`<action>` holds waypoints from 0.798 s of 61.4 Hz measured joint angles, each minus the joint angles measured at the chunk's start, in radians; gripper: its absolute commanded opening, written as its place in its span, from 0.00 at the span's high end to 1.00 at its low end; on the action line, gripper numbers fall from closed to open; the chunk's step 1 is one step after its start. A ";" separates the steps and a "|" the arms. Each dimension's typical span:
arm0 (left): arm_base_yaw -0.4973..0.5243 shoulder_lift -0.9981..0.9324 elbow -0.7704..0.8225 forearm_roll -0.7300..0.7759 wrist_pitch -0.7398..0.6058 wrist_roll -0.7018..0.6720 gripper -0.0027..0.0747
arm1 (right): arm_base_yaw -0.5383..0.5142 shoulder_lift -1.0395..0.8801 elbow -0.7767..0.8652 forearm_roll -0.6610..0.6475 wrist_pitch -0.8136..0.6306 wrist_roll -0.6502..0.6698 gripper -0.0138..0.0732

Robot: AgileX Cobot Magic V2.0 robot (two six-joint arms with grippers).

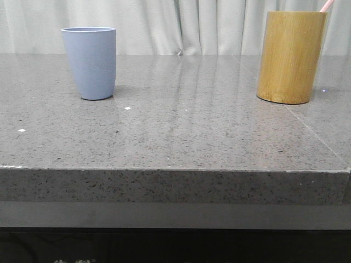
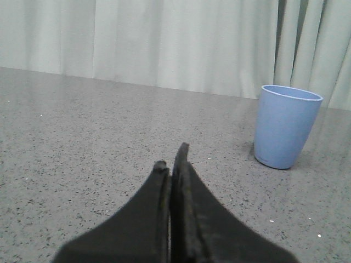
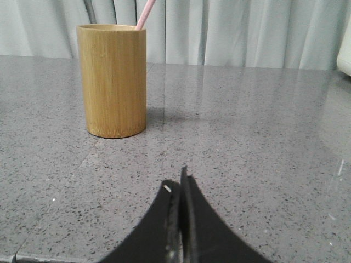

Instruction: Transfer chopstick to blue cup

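The blue cup (image 1: pixel 89 63) stands upright at the back left of the grey stone table; it also shows in the left wrist view (image 2: pixel 286 126). A pale pink chopstick (image 1: pixel 326 5) pokes out of the tan bamboo cylinder (image 1: pixel 292 57) at the back right; only its slim upper end shows, also in the right wrist view (image 3: pixel 145 13). My left gripper (image 2: pixel 171 159) is shut and empty, low over the table, well short of the blue cup. My right gripper (image 3: pixel 175 183) is shut and empty, apart from the bamboo cylinder (image 3: pixel 112 80). Neither gripper shows in the front view.
The grey speckled table (image 1: pixel 181 131) has its front edge near the camera. A seam (image 1: pixel 315 131) runs across the top at the right. Pale curtains (image 1: pixel 181 24) hang behind the table. A white object (image 3: pixel 345 52) sits at the far edge in the right wrist view.
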 measured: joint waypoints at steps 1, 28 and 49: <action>0.000 0.000 0.000 0.000 0.000 0.000 0.99 | 0.000 0.000 0.000 0.000 0.000 0.000 0.92; 0.000 0.000 0.000 0.000 0.000 0.000 0.99 | 0.000 0.000 0.000 0.000 0.000 0.000 0.92; 0.000 0.000 0.000 0.000 -0.030 0.000 0.99 | 0.000 0.000 0.000 0.000 -0.021 0.000 0.92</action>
